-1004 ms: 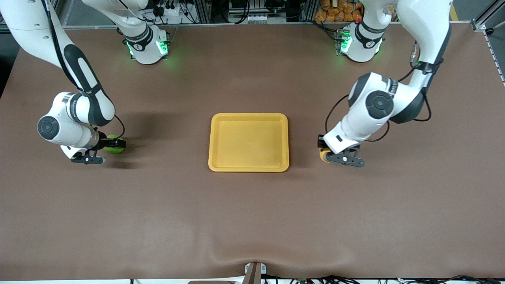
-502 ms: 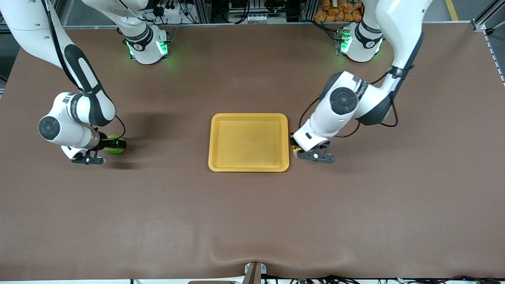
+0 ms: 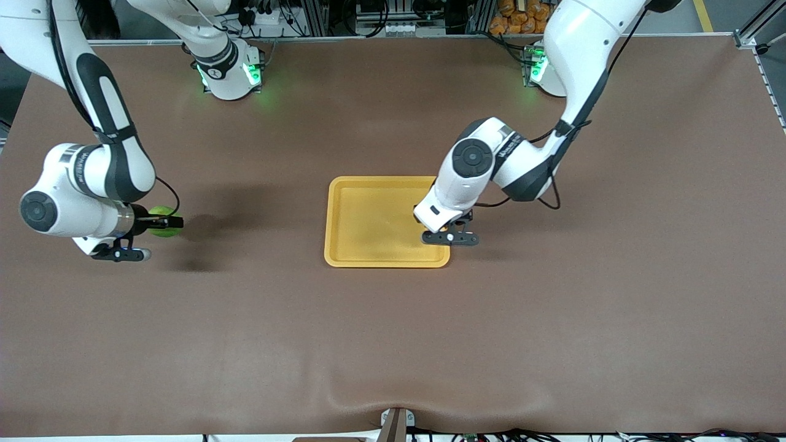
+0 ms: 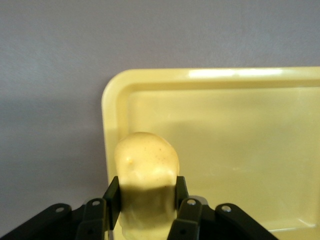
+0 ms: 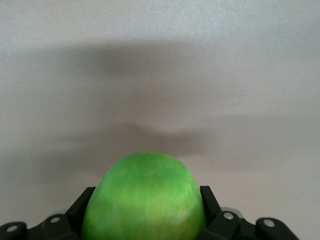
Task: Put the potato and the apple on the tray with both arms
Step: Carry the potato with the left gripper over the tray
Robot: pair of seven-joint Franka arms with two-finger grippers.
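Note:
The yellow tray [image 3: 368, 260] lies mid-table. My left gripper [image 3: 442, 229] is shut on the potato and holds it in the air over the tray's edge at the left arm's end. The wrist hides the potato in the front view. In the left wrist view the pale yellow potato [image 4: 146, 157] sits between the fingers [image 4: 111, 200], above the tray's rim [image 4: 112, 97]. My right gripper [image 3: 164, 222] is shut on the green apple [image 3: 159, 215] and holds it well above the table near the right arm's end. In the right wrist view the apple [image 5: 145, 192] fills the jaws.
The brown table mat [image 3: 393, 344] spreads around the tray. The two arm bases [image 3: 228, 73] stand along the table's edge farthest from the front camera. A small bracket [image 3: 396, 423] sits at the table's nearest edge.
My left arm has carried the potato from the table beside the tray to over the tray's edge. My right arm has raised the apple and drifted toward its own end of the table.

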